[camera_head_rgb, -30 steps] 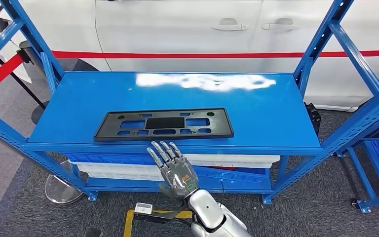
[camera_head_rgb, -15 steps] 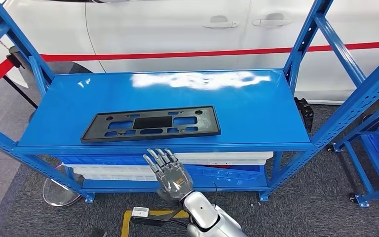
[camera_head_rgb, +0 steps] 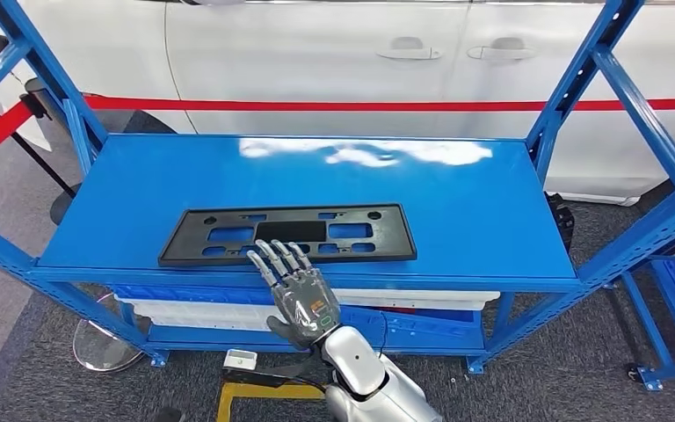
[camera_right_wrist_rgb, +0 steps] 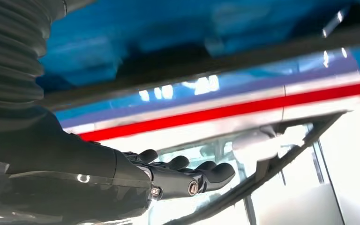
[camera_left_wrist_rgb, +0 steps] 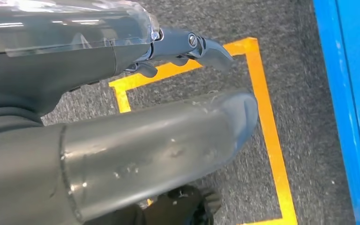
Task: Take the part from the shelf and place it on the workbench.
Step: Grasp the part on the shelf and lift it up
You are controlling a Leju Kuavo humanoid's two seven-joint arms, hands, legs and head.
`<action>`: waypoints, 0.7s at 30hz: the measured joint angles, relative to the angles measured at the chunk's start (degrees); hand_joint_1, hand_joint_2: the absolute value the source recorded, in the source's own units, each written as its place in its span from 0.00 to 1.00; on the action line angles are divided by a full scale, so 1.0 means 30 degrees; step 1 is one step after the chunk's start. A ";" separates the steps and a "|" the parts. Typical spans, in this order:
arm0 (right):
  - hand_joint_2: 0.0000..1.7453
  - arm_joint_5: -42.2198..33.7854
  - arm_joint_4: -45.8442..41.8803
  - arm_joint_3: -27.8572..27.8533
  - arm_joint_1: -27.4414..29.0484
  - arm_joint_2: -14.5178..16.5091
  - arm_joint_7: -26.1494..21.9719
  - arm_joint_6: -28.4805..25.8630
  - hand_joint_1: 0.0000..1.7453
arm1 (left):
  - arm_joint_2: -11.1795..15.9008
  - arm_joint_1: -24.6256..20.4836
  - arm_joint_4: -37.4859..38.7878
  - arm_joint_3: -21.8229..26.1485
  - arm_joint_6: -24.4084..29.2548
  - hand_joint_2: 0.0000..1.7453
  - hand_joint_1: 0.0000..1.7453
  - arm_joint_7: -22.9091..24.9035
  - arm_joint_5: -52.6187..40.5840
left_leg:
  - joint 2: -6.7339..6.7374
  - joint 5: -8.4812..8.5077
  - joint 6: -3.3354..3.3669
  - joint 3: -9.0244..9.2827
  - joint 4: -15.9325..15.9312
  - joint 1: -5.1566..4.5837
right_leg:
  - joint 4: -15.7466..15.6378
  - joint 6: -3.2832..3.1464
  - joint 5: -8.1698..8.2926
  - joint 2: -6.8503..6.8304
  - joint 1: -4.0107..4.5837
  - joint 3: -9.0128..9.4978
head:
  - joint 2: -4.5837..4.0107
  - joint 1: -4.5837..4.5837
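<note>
The black part (camera_head_rgb: pixel 287 235) lies flat on the blue shelf (camera_head_rgb: pixel 457 207), near its front edge. The right hand (camera_head_rgb: pixel 297 294) is raised at that edge, fingers apart, fingertips overlapping the part, holding nothing. The left hand (camera_left_wrist_rgb: pixel 136 140) hangs over carpet; its state cannot be told.

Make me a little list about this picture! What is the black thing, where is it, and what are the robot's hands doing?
part: black flat plate with cut-out holes
where: lying flat on the blue shelf, near its front edge
right hand: open, fingers spread, tips over the plate's front edge; contact unclear
left hand: holds nothing, above grey floor with orange tape
behind: white car, red stripe
</note>
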 joint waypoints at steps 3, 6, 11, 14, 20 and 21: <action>1.00 -0.0138 -0.0502 0.0004 -0.0021 -0.0044 0.0053 0.0115 0.00 | -0.0051 -0.0038 0.0011 0.0058 -0.0038 0.00 0.00 0.0042 -0.0109 | -0.0004 -0.0463 -0.0344 0.0397 -0.0085 -0.0032 | -0.2185 -0.0393 0.0881 0.0007 0.0181 0.0695 | -0.0002 -0.0024; 1.00 -0.0216 -0.0915 0.0007 -0.0031 -0.0011 0.0093 0.0154 0.00 | -0.0060 -0.0105 0.0013 0.0135 -0.0042 0.00 0.00 0.0096 -0.0189 | 0.0026 -0.0293 -0.0689 0.0414 0.0405 -0.0028 | -0.2408 -0.0829 0.0576 0.0089 0.0158 0.1064 | 0.0000 -0.0069; 1.00 -0.0229 -0.1127 0.0007 -0.0104 0.0013 0.0146 0.0399 0.00 | -0.0113 -0.0157 0.0013 0.0180 -0.0029 0.00 0.00 0.0111 -0.0246 | 0.0045 -0.1636 -0.1050 -0.2885 0.5253 0.0026 | -0.2701 -0.1153 -0.0057 0.0079 0.0051 0.2183 | 0.0000 -0.0204; 1.00 -0.0164 -0.1108 0.0013 -0.0105 0.0009 0.0280 0.0854 0.00 | -0.0109 -0.0133 0.0013 0.0188 0.0006 0.00 0.00 0.0058 -0.0373 | 0.0048 -0.1435 -0.0998 -0.3604 0.4338 0.0028 | -0.2698 -0.1102 -0.0566 0.0187 0.0055 0.2866 | 0.0000 -0.0210; 1.00 0.0097 -0.1024 0.0044 -0.0131 -0.0035 0.0502 0.1411 0.00 | -0.0115 -0.0180 0.0013 0.0188 -0.0082 0.00 0.00 -0.0055 -0.0575 | 0.0032 0.2194 -0.0429 -0.2963 0.0509 -0.0115 | -0.2587 -0.0593 -0.1262 0.0278 0.0192 0.3420 | 0.0000 -0.0186; 1.00 0.0115 -0.1023 0.0044 -0.0134 -0.0037 0.0515 0.1459 0.00 | -0.0126 -0.0189 0.0013 0.0188 -0.0117 0.00 0.00 -0.0062 -0.0603 | 0.0038 0.2359 -0.0330 -0.2926 0.0446 -0.0071 | -0.2528 -0.0488 -0.1373 0.0262 0.0192 0.3426 | 0.0000 -0.0184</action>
